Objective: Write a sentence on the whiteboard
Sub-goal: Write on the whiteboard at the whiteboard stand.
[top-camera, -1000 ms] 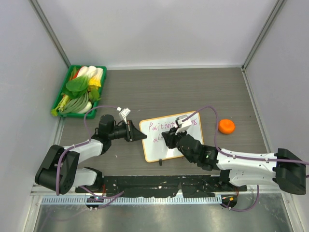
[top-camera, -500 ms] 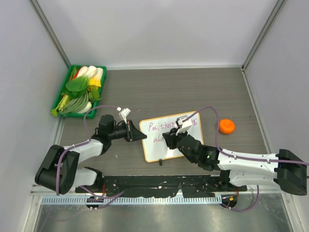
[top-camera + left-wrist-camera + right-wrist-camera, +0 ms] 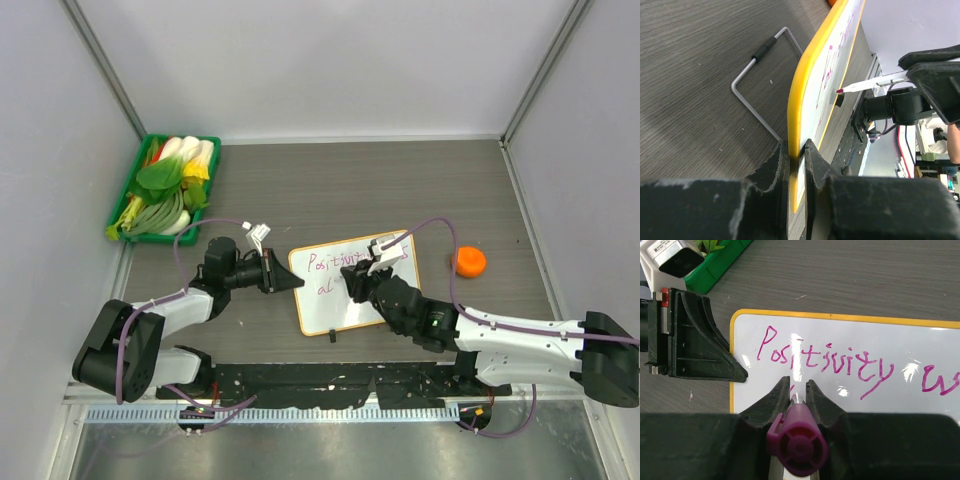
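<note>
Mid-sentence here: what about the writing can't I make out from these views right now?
- Top external: the right end effector and its arm cover the middle of the whiteboard, hiding the later part of the first line of the sentence.
- Right wrist: the marker and the end effector around it hide the tip and everything below line one; the right edge cuts off the last word.
- Left wrist: board seen nearly edge-on, letters unreadable.

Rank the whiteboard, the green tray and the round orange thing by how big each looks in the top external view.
1. whiteboard: largest, though partly covered.
2. green tray: only a little smaller. It is a close call, and the tray lies farther back, so true sizes are unsure.
3. round orange thing: clearly smallest.
</note>
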`<state>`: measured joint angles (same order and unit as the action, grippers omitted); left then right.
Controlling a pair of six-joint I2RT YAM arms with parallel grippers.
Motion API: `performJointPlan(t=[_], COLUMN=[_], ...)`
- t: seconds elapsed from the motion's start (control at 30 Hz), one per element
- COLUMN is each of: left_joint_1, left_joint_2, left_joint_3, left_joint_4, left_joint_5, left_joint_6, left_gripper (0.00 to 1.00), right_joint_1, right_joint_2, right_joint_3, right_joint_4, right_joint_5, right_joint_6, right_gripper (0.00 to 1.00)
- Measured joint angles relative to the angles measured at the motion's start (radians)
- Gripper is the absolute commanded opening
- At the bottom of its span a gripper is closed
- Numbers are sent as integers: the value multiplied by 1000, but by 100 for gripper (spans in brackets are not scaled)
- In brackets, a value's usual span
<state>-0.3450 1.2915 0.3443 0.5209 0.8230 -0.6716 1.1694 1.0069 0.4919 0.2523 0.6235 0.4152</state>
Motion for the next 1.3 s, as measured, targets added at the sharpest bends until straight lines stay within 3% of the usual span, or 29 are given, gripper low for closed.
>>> performJointPlan(t=[0.5, 1.3], left_joint_1=[0, 0], left_joint_2=[0, 0], left_joint_3=[0, 0], left_joint_4=[0, 0], left_joint_5=[0, 0], left_joint_6=[0, 0], left_gripper=[0, 0], right_joint_1=[-6, -9], right_joint_2=[6, -10], right_joint_3=[13, -26], right_joint_4=[35, 1], right_joint_5=[71, 30], right_joint_6=[-28, 37], right_gripper=[1, 1])
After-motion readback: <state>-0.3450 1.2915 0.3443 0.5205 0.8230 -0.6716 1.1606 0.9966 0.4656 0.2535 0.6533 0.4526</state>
